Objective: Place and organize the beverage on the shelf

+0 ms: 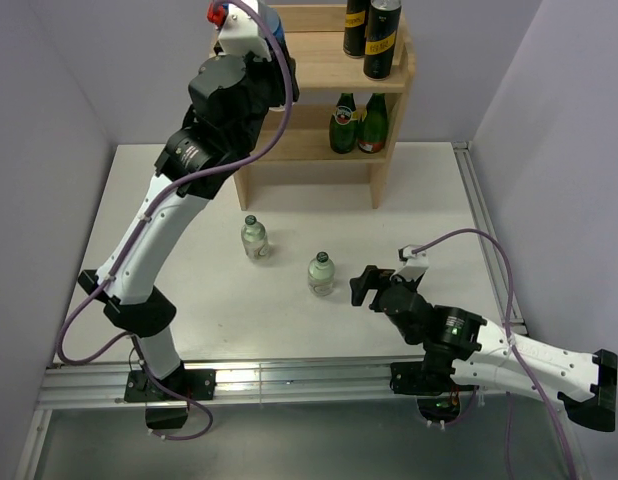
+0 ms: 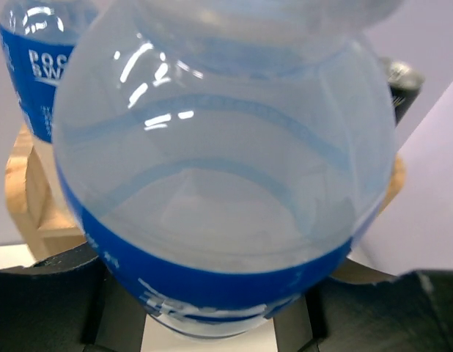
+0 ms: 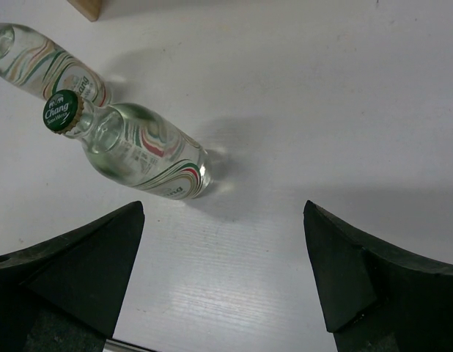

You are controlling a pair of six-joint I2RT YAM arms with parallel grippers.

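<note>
The left arm (image 1: pixel 224 100) hides half the top board of the shelf (image 1: pixel 324 68), leaving a blue sliver of the water bottle (image 1: pixel 274 22), and the two cans (image 1: pixel 382 40) lose their tops to the upper edge. The left wrist view cuts off that bottle's cap, shows the left fingers (image 2: pixel 43 301) only as dark corners and clips a second water bottle (image 2: pixel 32 73); in the right wrist view the farther small bottle (image 3: pixel 47 64) runs off the left edge.

Cans (image 1: pixel 383 40) atop shelf (image 1: pixel 324 66) at right, tall bottles (image 1: pixel 357 125) beneath, short bottles (image 1: pixel 254 238) on table (image 1: pixel 414 205) in front
</note>
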